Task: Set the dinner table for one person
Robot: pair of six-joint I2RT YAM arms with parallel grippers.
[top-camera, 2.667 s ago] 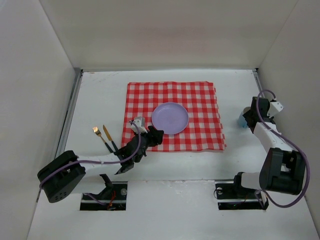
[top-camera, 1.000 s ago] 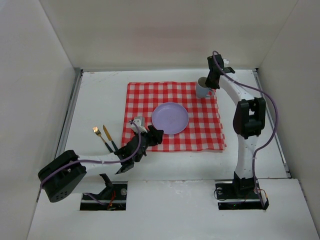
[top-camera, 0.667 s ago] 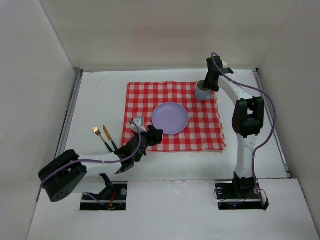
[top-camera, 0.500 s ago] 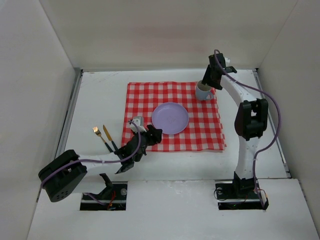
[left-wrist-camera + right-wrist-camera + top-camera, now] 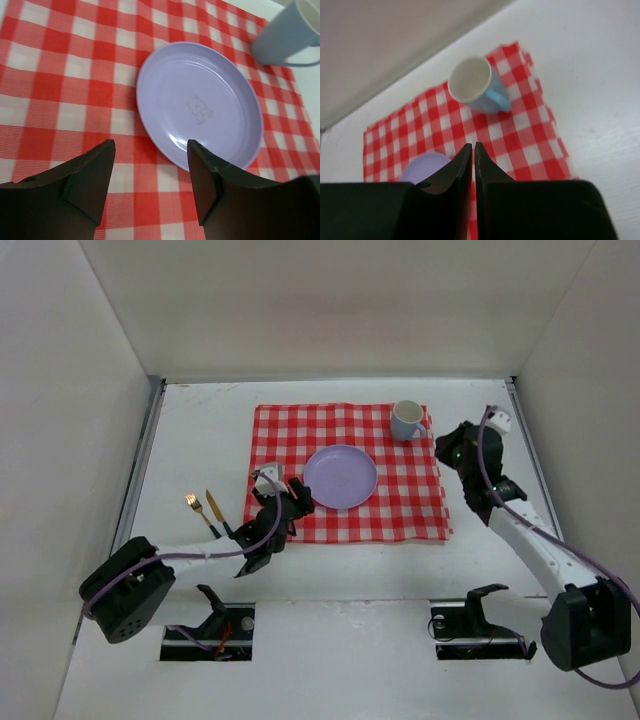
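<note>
The white dinner table (image 5: 200, 430) carries a red-and-white checked cloth (image 5: 345, 430) with a lilac plate (image 5: 341, 477) at its middle. A light blue mug (image 5: 406, 420) stands upright on the cloth's far right corner. A gold fork (image 5: 196, 508) and a knife (image 5: 218, 515) lie on the table left of the cloth. My left gripper (image 5: 296, 492) is open and empty over the cloth's near left part, by the plate's left rim (image 5: 200, 107). My right gripper (image 5: 447, 448) is shut and empty, right of the mug (image 5: 472, 87) and apart from it.
White walls enclose the table on three sides. Metal rails (image 5: 140, 470) run along the side edges. The fork and knife lie close to my left forearm. In the left wrist view the mug (image 5: 285, 35) shows beyond the plate.
The right arm carried the mug from the table's right side to the cloth's far right corner, let go of it and drew back to the right. The left gripper shifted slightly away from the plate.
</note>
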